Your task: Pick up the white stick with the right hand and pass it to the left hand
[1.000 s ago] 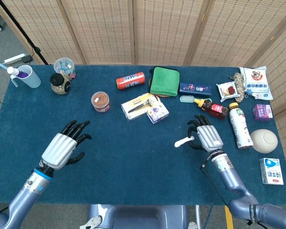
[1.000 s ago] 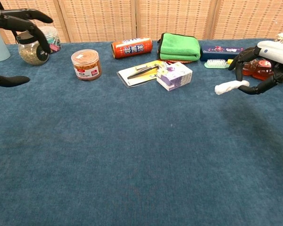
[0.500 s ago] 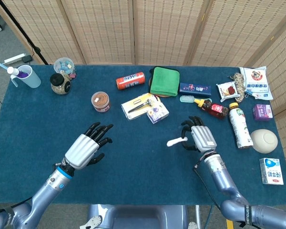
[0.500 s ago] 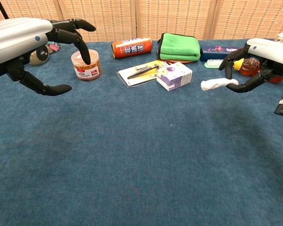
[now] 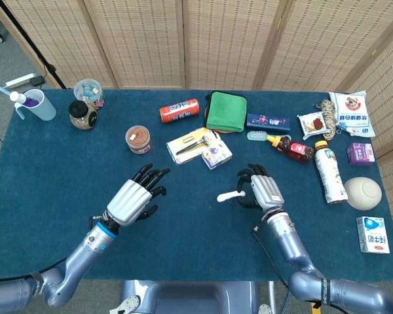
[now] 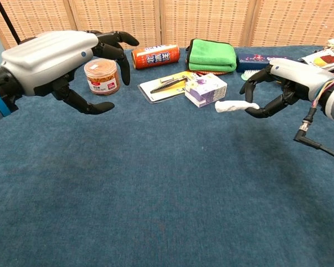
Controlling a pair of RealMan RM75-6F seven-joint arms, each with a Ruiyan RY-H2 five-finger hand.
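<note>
the right hand (image 5: 261, 190) holds the white stick (image 5: 228, 196) in its fingers, up off the blue table (image 5: 190, 242), just in front of the small purple box (image 5: 217, 156). the left hand (image 5: 132, 199) is open with fingers spread, holding nothing, further left of the box.

open blue desk (image 5: 190, 222) between left hand (image 5: 132, 199) and right hand (image 5: 261, 190), purple box (image 5: 217, 155) and razor card (image 5: 190, 142) just behind the gap
</note>
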